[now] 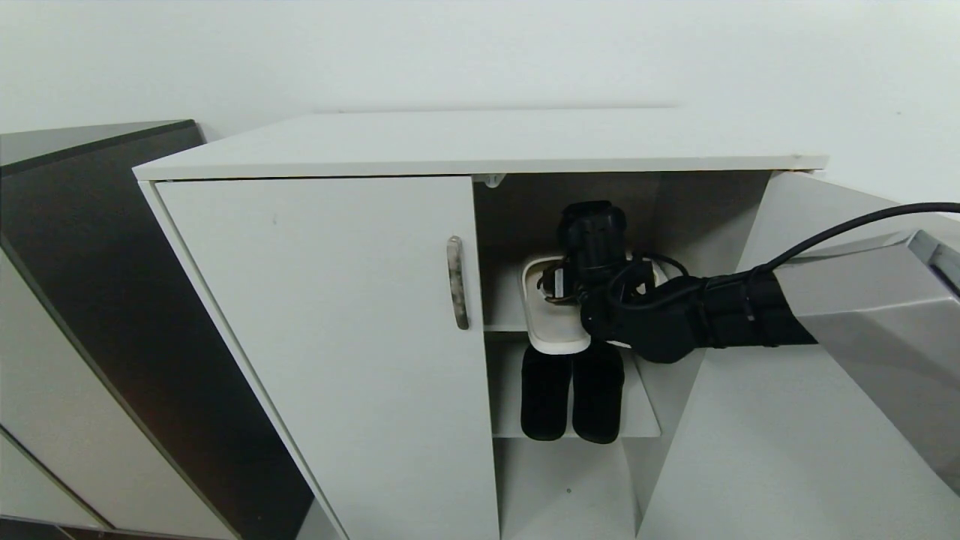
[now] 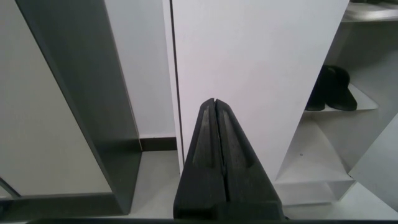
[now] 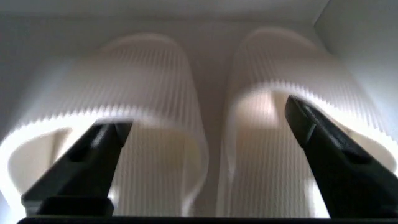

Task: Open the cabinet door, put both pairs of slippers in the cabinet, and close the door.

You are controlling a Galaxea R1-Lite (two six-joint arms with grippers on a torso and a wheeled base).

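Observation:
The white cabinet (image 1: 480,142) has its right door (image 1: 780,435) swung open and its left door (image 1: 322,337) closed. A pair of white ribbed slippers (image 1: 551,330) lies on the upper shelf, heels overhanging the shelf edge. My right gripper (image 1: 592,217) is inside that compartment above them. In the right wrist view it (image 3: 205,117) stands open, one finger in front of each white slipper (image 3: 155,93). A pair of black slippers (image 1: 570,390) rests on the lower shelf. My left gripper (image 2: 214,102) is shut and empty, low before the closed left door (image 2: 249,62).
The closed door carries a metal handle (image 1: 457,283) at its inner edge. A dark grey panel (image 1: 112,337) leans left of the cabinet. The black slippers (image 2: 333,90) and the bare bottom shelf (image 2: 311,155) also show past the closed door's edge.

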